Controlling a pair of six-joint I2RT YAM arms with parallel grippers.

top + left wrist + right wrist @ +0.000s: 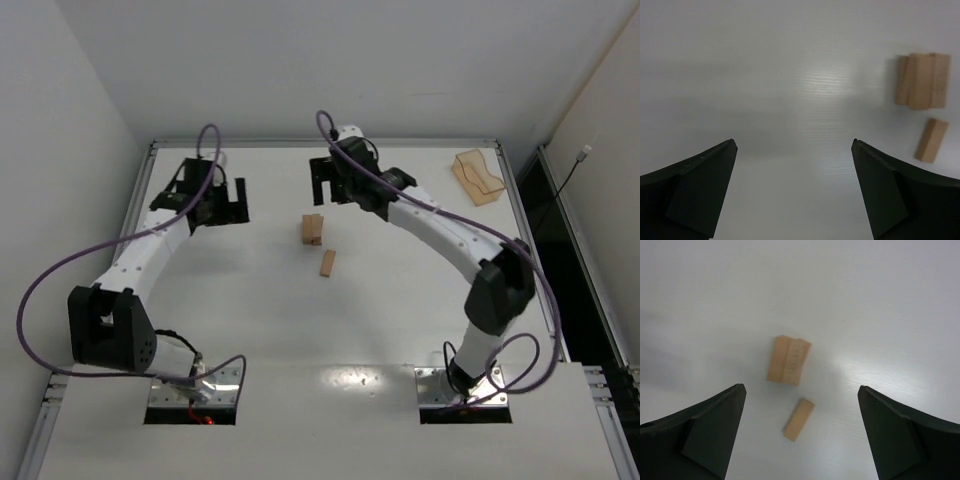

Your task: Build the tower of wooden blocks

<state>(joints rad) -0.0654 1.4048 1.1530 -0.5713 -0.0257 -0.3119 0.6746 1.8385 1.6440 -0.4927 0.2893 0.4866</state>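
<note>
A small stack of light tan wood blocks (313,229) stands mid-table; it also shows in the left wrist view (922,81) and the right wrist view (788,360). One loose wood block (327,263) lies flat just near of it, seen too in the left wrist view (932,140) and the right wrist view (799,419). My left gripper (232,202) is open and empty, left of the stack. My right gripper (325,182) is open and empty, hovering just behind the stack. Other blocks are out of view.
A translucent orange-tan plastic tray (478,176) sits at the back right corner. The white table (250,310) has raised metal edges; walls close in on left, back and right.
</note>
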